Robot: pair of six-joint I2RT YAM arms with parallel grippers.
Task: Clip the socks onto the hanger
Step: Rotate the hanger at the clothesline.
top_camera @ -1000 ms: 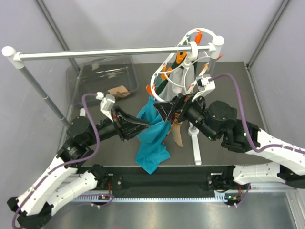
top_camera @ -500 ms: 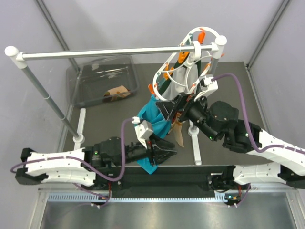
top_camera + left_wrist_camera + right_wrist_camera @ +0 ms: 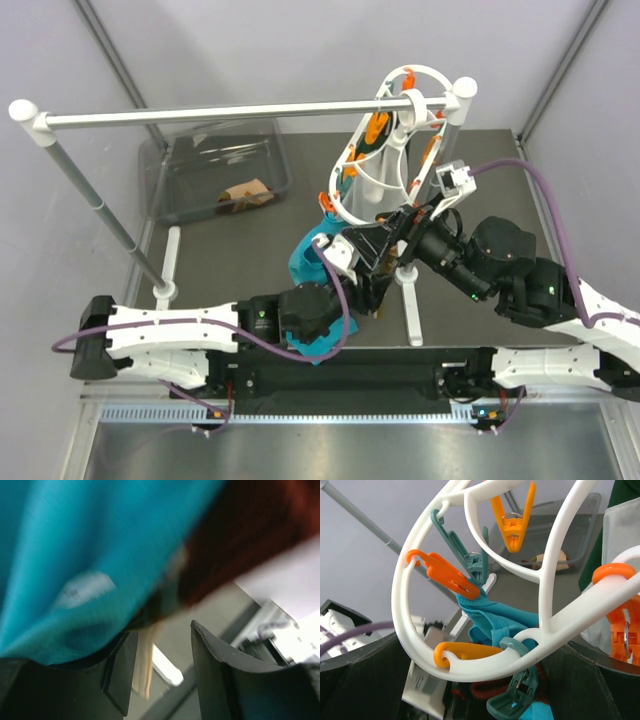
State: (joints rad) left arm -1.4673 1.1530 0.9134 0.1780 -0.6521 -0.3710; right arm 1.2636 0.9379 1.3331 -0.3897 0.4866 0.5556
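Note:
The white ring hanger (image 3: 385, 130) hangs from the rail, with orange and teal clips. A teal cloth (image 3: 305, 262) hangs from an orange clip. My right gripper (image 3: 378, 245) is at the ring's lower edge. In the right wrist view its jaws (image 3: 477, 652) stand wide apart with the ring (image 3: 470, 666) lying across them. A dark red sock edge (image 3: 480, 687) shows below a teal clip (image 3: 517, 700). My left gripper (image 3: 352, 268) is under the hanger, open (image 3: 160, 670). A tan sock strip (image 3: 145, 665) hangs between its fingers. The dark red sock part (image 3: 250, 535) and teal cloth (image 3: 75, 545) are above them.
A long white rail (image 3: 230, 112) on poles crosses the back. A clear bin (image 3: 215, 175) at back left holds a tan sock-like piece (image 3: 245, 192). The rail's stand foot (image 3: 410, 300) lies by the right arm. A white cloth (image 3: 620, 530) hangs on the hanger's far side.
My left arm has swung from the left side down and across to under the hanger, against the teal cloth. My right gripper has shifted right and the hanger stands more upright.

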